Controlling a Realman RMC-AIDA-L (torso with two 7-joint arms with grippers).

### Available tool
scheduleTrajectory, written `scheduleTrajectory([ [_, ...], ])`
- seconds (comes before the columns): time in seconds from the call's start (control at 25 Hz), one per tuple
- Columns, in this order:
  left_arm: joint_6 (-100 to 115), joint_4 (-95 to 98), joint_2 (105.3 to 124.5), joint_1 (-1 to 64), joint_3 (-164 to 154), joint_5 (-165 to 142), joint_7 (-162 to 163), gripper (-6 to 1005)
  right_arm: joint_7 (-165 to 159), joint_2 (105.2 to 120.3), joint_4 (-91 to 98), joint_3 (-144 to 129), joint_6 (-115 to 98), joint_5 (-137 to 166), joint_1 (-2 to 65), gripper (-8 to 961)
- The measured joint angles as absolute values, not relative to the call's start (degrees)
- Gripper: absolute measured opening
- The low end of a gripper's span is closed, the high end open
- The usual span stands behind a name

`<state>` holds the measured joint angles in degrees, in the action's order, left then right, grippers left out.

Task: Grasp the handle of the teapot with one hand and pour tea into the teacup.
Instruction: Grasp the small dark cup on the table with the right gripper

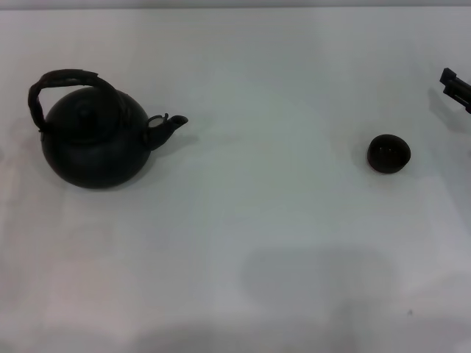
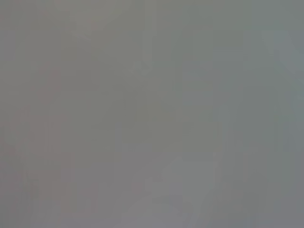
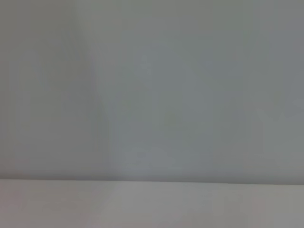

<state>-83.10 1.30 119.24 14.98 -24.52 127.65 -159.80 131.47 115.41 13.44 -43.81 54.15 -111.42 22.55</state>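
Teapot (image 1: 92, 143): large, round, matte black, standing upright on the white bench (image 1: 257, 243) at the left of the head view. Knobbed lid seated. Short spout (image 1: 168, 125) points toward the right side. Handle (image 1: 62, 84): dark arched hoop with rough wrapped texture, raised upright over the lid, untouched.

Teacup (image 1: 388, 154): small, round, black, handleless, low and bowl-like, standing upright with its mouth up, on the right side of the bench, well apart from the teapot. Contents cannot be told.

Teapot (image 1: 92, 143) matte black — handle (image 1: 65, 79) dark, rough-wrapped; teacup (image 1: 388, 154) black; table (image 1: 257, 243) white.
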Motion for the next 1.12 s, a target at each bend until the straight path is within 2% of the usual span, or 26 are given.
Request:
scheduleTrajectory([
  [0.4,-83.4,1.3,119.27,15.1,-24.8,127.5,-159.7,15,131.5,115.4,13.4,-44.0,54.4,-111.3,22.3,854],
  [0.96,-84.0,1.3,119.18,15.1,-24.9,127.3,-159.9,15,131.5,115.39,13.5,-44.3,54.9,-111.3,22.2,855],
  [1.12,-84.4,1.3,119.19,14.8,-25.0,127.3,-160.0,37,132.0,114.74,14.6,-44.6,58.5,-110.5,21.2,855],
])
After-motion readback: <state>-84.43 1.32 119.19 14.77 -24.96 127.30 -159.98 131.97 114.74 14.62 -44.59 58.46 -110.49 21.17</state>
